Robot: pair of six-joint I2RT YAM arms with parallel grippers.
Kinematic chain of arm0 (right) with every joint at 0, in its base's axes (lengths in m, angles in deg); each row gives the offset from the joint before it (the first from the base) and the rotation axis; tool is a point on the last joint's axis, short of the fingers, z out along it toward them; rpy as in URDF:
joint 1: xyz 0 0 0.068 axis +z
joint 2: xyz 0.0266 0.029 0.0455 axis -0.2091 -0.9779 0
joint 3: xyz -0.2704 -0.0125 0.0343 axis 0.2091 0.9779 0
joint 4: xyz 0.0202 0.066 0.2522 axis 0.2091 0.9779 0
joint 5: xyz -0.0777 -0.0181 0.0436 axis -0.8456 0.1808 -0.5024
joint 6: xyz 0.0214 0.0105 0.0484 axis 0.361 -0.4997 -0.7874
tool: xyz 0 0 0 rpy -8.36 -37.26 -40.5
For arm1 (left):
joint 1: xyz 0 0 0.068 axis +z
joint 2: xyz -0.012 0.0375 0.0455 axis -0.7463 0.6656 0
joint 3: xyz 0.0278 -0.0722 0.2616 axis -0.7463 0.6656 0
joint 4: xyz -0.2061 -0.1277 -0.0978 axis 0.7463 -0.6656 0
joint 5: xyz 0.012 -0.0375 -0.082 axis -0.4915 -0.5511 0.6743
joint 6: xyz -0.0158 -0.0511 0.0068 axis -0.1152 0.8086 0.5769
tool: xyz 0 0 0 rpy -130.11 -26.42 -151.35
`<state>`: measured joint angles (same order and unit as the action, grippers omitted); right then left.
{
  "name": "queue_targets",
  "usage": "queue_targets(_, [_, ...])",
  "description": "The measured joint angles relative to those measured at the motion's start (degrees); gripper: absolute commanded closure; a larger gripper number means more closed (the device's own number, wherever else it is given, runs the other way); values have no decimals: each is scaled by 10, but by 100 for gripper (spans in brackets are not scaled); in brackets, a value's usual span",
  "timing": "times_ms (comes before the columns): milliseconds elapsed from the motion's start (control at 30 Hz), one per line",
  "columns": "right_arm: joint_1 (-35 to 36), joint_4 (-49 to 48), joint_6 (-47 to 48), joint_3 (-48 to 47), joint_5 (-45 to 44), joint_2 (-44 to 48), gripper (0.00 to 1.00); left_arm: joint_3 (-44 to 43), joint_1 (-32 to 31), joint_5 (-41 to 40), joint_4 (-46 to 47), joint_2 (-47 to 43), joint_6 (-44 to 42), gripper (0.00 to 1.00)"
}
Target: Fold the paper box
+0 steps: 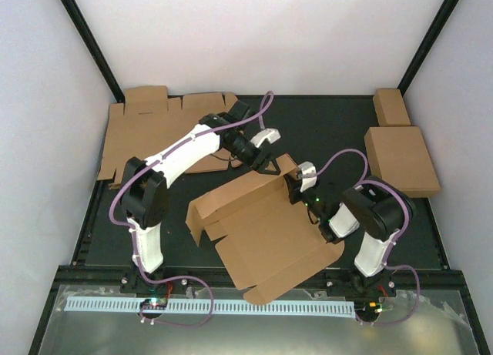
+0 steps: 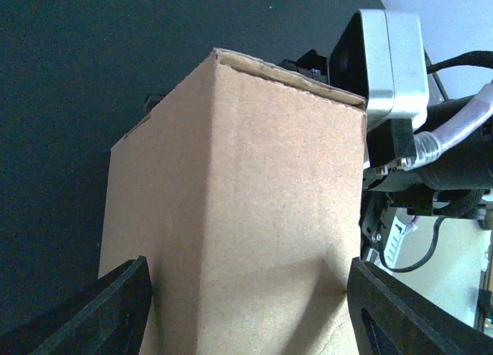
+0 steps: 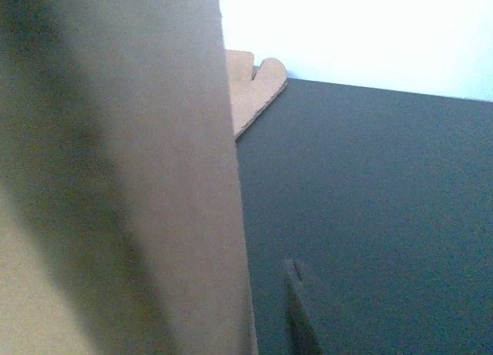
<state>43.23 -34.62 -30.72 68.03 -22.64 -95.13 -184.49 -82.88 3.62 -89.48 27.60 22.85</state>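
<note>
At the middle of the tabletop (image 1: 331, 132), between both arms, lies the half-folded paper box (image 1: 262, 232). The left claw (image 2: 246, 305) stands wide around one raised flap. The right claw (image 1: 295, 182) is close against the cardboard, perhaps pinching it; I cannot tell.

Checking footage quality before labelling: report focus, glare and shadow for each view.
Top external: evenly lit and sharp, no glare on the paper box. Left wrist: the cardboard grain is crisp, the table is very dark. Right wrist: the close cardboard is blurred with a dark shadow band, and the white wall is blown out.
</note>
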Motion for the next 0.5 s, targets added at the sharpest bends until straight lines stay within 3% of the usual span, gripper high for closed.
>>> queue_targets(67, [0,-1,0,-2,1,0,96,0,2,3,0,0,0,28])
queue_targets(233, [0,-2,10,-2,-1,1,98,0,5,9,0,1,0,28])
queue_targets(267, [0,-2,12,-2,-1,2,97,0,5,10,0,1,0,28])
queue_targets(367, [0,-2,14,-2,-3,4,72,0,6,11,0,1,0,28])
queue_targets(500, [0,-3,12,1,-5,18,67,0,6,11,0,1,0,28])
